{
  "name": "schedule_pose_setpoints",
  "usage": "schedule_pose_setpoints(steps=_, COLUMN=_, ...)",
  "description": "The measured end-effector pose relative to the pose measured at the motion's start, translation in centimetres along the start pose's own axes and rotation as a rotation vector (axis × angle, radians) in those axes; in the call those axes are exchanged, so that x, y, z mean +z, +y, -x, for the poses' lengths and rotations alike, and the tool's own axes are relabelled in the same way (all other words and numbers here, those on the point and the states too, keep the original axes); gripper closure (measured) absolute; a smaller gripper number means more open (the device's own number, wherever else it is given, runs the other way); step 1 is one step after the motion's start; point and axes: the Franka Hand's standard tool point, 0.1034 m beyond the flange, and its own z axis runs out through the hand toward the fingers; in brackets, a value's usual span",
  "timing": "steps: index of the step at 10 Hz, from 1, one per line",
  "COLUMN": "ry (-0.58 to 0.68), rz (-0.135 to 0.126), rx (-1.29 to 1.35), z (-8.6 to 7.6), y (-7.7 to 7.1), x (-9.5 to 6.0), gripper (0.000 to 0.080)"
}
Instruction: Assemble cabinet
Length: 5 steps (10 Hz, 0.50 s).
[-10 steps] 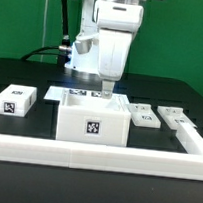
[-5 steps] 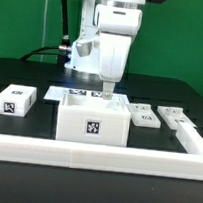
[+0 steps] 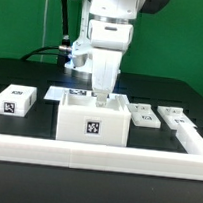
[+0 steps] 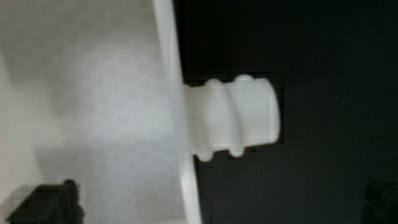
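The cabinet [image 3: 92, 124] is a large white open box with a black-and-white tag on its front, standing in the middle of the table. My gripper [image 3: 100, 91] hangs straight down over the cabinet's back wall, with its tips at the rim. In the wrist view the white wall [image 4: 89, 110] fills one side, with a ribbed white knob [image 4: 235, 118] sticking out of its edge against the dark table. A dark fingertip [image 4: 50, 203] shows over the white wall. The gripper [image 4: 217, 205] looks open, its jaws on either side of the wall's edge and holding nothing.
A small white tagged block [image 3: 16, 100] lies at the exterior view's left. Two flat white tagged pieces [image 3: 143, 116] [image 3: 174, 117] lie at its right. The marker board [image 3: 74, 93] lies behind the cabinet. A white rail [image 3: 94, 153] borders the front and right.
The hand has moved down and shifted a little toward the exterior view's left, still over the cabinet's back wall. The parts have not moved.
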Motion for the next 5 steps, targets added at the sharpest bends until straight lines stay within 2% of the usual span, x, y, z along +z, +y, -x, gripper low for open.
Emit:
schedule_pose_setpoints(steps=1, ry=0.002, rz=-0.006, rx=-0.001, z=-0.13, y=-0.07, x=0.49, gripper=0.0001)
schedule_pose_setpoints(steps=3, ry=0.003, rz=0.000, rx=0.000, z=-0.20, y=0.13, x=0.44, gripper=0.0001)
schedule_pose_setpoints(steps=5, ry=0.002, rz=-0.006, rx=-0.002, z=0.21, y=0.18, x=0.55, gripper=0.0258)
